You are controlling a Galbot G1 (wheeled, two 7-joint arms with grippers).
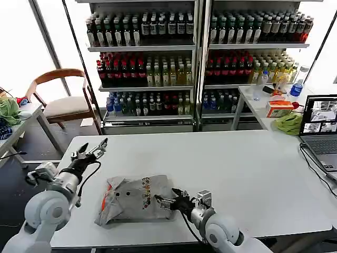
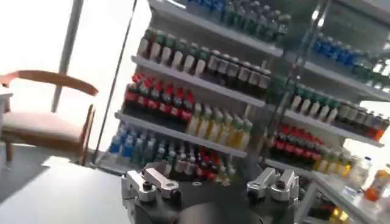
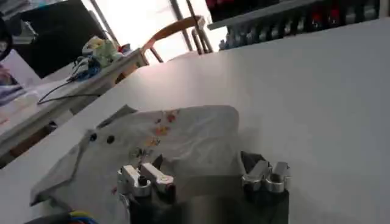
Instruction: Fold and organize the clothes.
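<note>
Shirt (image 1: 134, 199), folded with collar and buttons up, lies on the counter (image 1: 237, 174) near its front edge, long axis left-right, its right edge at the open right claw (image 1: 164, 201), while the open left claw (image 1: 89, 152) hovers farther off.

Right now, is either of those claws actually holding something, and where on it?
Nothing is held. The right gripper is open at the folded shirt's near right edge; the left gripper is open, raised above the table.
</note>
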